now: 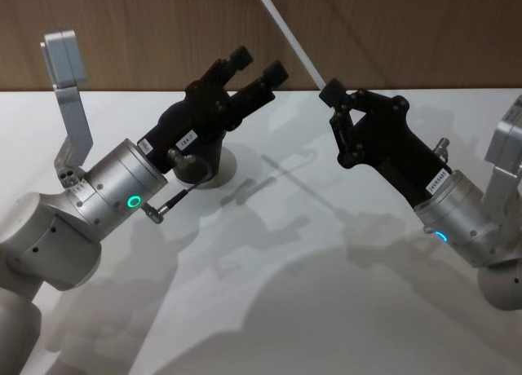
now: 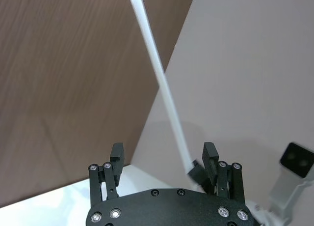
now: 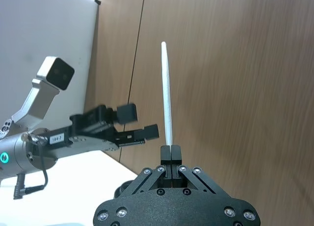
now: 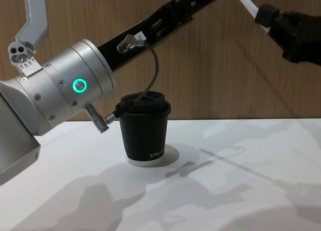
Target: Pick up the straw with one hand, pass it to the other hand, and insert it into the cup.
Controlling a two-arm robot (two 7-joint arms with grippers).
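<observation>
Right hand [image 1: 333, 94] pinching straw [image 1: 287, 31], cup [image 4: 144, 135] lidded

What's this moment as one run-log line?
right pincer: shut on straw | left pincer: open, beside straw | cup: upright, lidded | handover: pending

Lab-style robot test bench: plain white tabletop [image 1: 326, 310] against a brown wood-panelled wall [image 1: 147, 33].

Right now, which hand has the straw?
The right hand: its fingers are shut on the lower end of the white straw, which points up and away. The left hand is open and empty.
</observation>
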